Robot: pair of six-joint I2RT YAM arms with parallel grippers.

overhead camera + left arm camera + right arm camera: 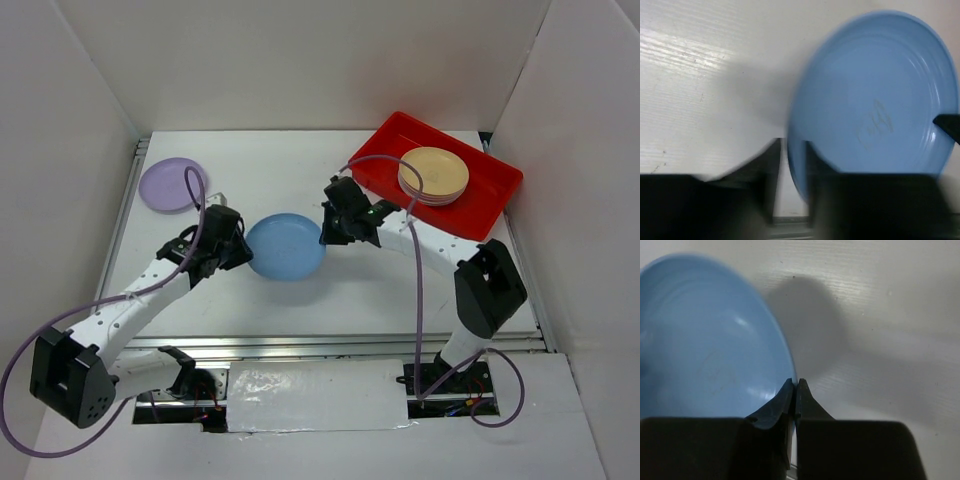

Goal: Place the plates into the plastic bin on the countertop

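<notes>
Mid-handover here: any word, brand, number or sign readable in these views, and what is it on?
No readable text in any view.
Blue plate: a faint raised mark at its centre, too blurred to read as letters.
Lilac plate, cream plates, red bin: no markings visible.

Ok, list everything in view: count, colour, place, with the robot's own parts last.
light blue plate: one, light blue, mid-table between the two arms, its rim pinched only by the right gripper.
lilac plate: one, lilac, far left of the countertop, lying flat.
stacked plates: a few, exact count unclear, top one yellow-orange, inside the bin.
plastic bin: one, bright red, far right corner.
countertop: one, white.
cables: purple, trailing along both arms.
left gripper: black jaws partly open around the blue plate's left rim.
right gripper: black jaws closed on the blue plate's right rim.
</notes>
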